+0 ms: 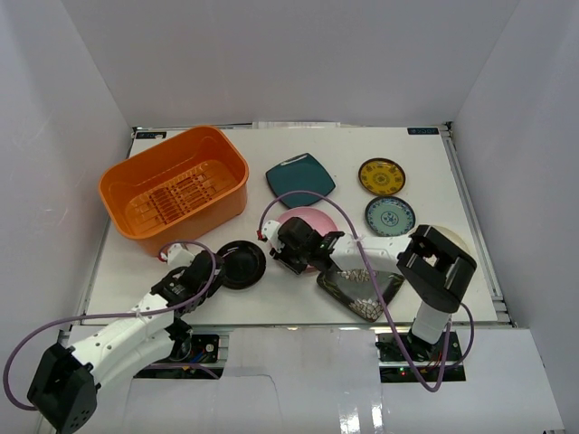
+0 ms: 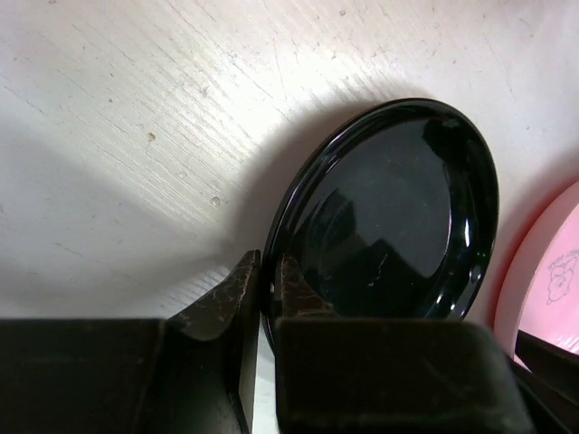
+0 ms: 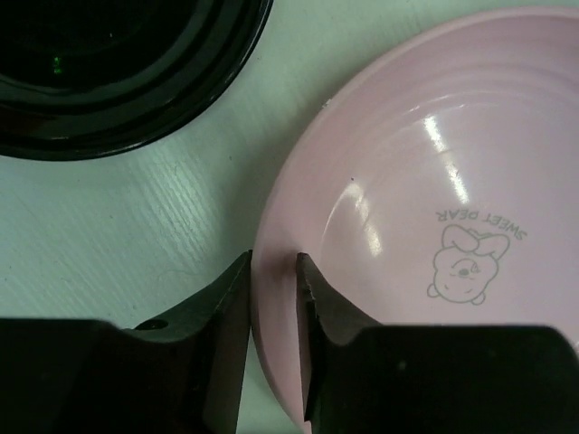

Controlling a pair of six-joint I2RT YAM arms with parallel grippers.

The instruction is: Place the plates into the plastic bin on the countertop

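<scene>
My left gripper [image 1: 215,268] [image 2: 269,282] is shut on the near-left rim of the black plate [image 1: 242,264] [image 2: 398,208], which rests on the white countertop [image 1: 271,303]. My right gripper [image 1: 288,250] [image 3: 273,282] is closing on the left rim of the pink plate [image 1: 313,220] [image 3: 434,208]. The orange plastic bin [image 1: 222,201] stands at the far left, with nothing in it. The teal [image 1: 300,179], yellow-patterned [image 1: 381,176], blue-patterned [image 1: 390,216], cream [image 1: 460,240] and dark flowered square [image 1: 360,291] plates lie on the countertop.
White walls enclose the countertop on three sides. The right arm stretches over the dark flowered plate and partly hides it and the cream plate. The black plate's edge shows in the right wrist view [image 3: 109,81], close to the pink plate.
</scene>
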